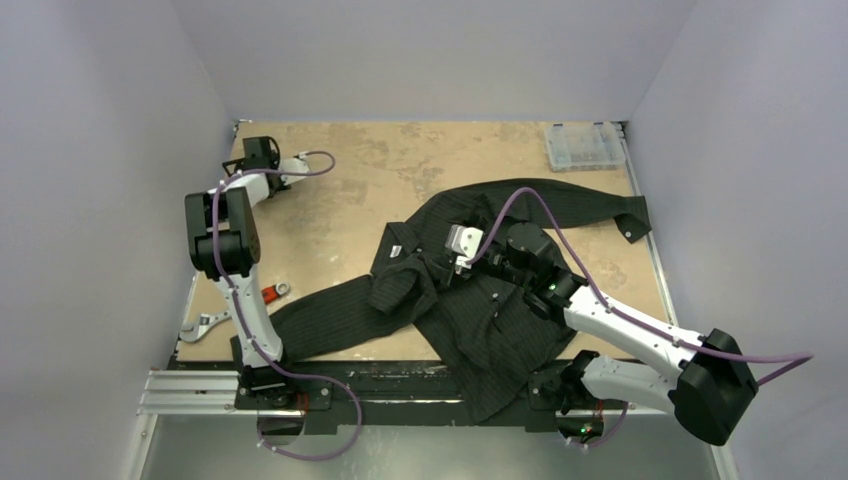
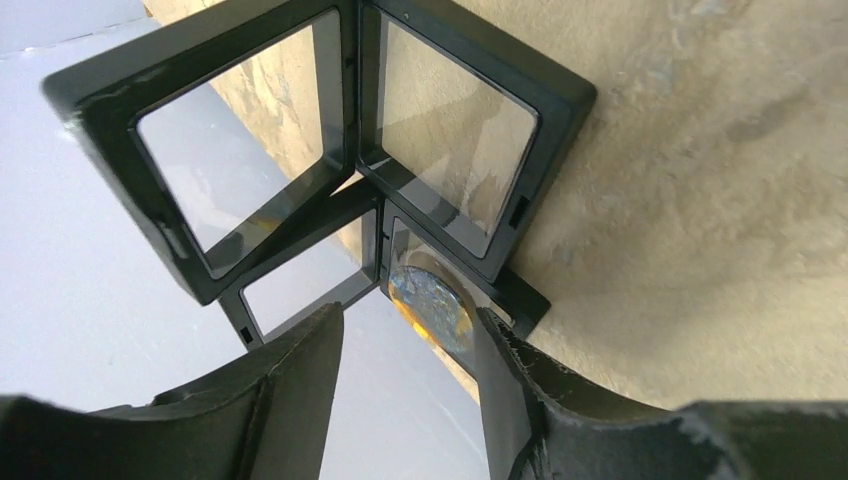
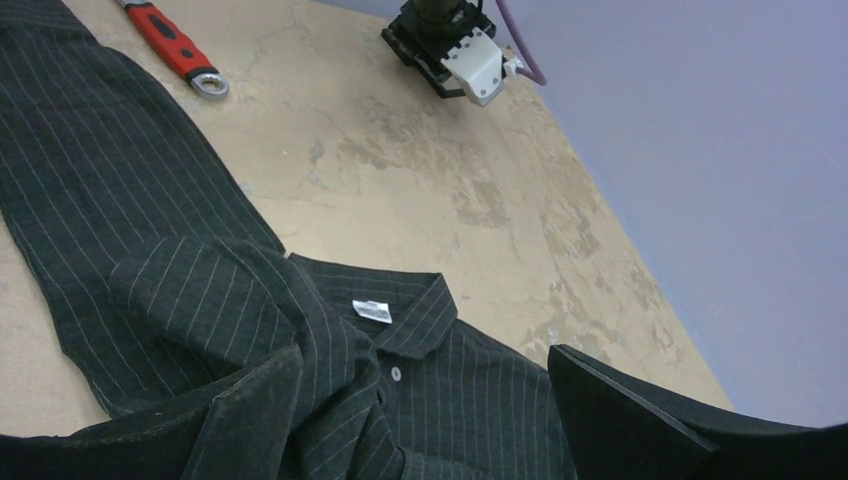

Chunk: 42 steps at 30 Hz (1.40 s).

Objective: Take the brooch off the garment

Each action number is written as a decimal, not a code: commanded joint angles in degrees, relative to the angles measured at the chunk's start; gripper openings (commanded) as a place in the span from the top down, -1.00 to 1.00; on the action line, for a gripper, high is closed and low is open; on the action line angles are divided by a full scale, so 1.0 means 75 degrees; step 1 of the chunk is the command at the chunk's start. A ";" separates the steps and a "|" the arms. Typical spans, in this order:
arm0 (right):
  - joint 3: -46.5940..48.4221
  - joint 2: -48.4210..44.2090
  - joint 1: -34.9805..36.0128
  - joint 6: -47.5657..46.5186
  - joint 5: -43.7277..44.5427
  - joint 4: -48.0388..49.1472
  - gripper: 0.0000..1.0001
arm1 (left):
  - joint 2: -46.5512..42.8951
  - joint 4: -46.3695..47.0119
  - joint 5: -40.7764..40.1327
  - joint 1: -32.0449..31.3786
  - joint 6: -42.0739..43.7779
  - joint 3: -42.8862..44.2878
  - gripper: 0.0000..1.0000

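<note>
The garment (image 1: 480, 300) lies crumpled at the table's middle, black with pale pinstripes, its collar and a white button (image 3: 396, 373) showing in the right wrist view. My right gripper (image 3: 420, 360) hovers open well above the garment (image 3: 150, 250) below the collar, holding nothing. My left gripper (image 1: 250, 155) is at the far left corner of the table. Its jaws stand apart in front of a black hinged display frame (image 2: 450, 140). The brooch (image 2: 435, 300), a round blue and orange disc, rests in the frame's lower panel, close to the right finger (image 2: 505, 380), not clamped.
A red-handled wrench (image 1: 272, 293) lies at the near left. A clear plastic box (image 1: 584, 146) sits at the back right corner. Grey walls close in on three sides.
</note>
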 commanded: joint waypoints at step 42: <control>0.3039 0.2897 -0.2410 0.1917 -0.1483 -0.4211 -0.86 | -0.3420 -0.5335 0.5085 -0.3715 -1.2503 -0.2218 -0.61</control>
